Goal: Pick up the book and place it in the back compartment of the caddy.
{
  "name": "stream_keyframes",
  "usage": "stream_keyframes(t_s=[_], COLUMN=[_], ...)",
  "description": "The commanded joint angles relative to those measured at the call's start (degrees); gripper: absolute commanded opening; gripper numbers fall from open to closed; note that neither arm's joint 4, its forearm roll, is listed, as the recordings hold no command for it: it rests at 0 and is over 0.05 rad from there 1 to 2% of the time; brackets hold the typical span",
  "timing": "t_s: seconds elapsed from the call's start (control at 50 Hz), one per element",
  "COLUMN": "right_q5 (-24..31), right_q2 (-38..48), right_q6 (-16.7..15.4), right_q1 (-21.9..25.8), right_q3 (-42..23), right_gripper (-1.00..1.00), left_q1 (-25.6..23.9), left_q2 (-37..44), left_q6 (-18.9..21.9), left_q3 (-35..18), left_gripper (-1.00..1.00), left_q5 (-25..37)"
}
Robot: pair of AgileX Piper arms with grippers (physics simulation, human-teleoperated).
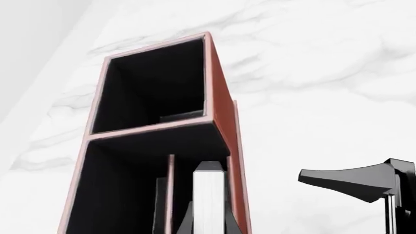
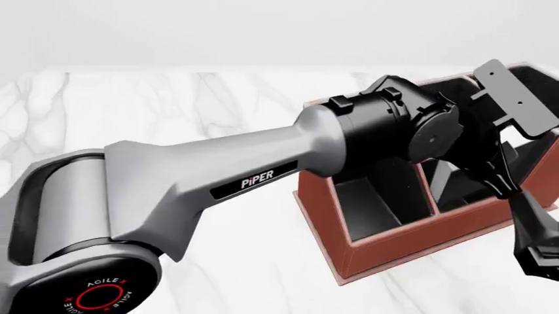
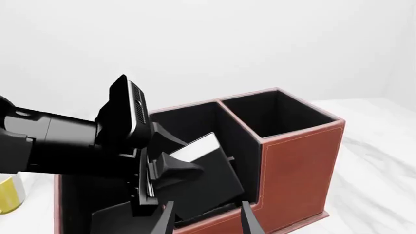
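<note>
Caddy stands on the marble table, with the left arm reaching over it. Left gripper pinches the book, tilted inside a caddy cell; the neighbouring square cell holds nothing. Right gripper hovers spread beside the caddy

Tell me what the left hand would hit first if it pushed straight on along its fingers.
Probably the black floor of the caddy. The left hand is shut on the book, tilted down inside a caddy cell, so the book's lower edge should touch first. Depth there is unclear.
</note>
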Motion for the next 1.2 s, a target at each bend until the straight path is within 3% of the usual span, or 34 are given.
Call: stream_keyframes(t_s=[0.02,0.68,0.7,0.72,1.2], right_q5=[-1.31,-3.02,-3.09,-3.19,-2.28], right_q2=[1.52,3.50,3.57,3.68,2.70], right_q6=[0.20,0.57,0.56,0.59,0.35], right_q1=[-0.05,-0.18,-0.17,-0.18,-0.28], right_q3=[-0.02,-0.02,-0.01,-0.02,-0.02], right_gripper=[1.00,1.00,1.00,1.00,1.00], left_q1=[0.20,1.56,1.25,1.03,-0.97], left_q2=[0.62,1.61,1.73,1.32,-4.65], left_q6=[1.39,2.76,1.27,1.03,-1.38], left_q3=[-0.98,0.02,-0.82,-0.45,6.81], left_gripper=[-1.00,-1.00,-1.00,1.00,1.00], left_q5=[-0.76,-4.36,-3.59,-4.01,-7.58])
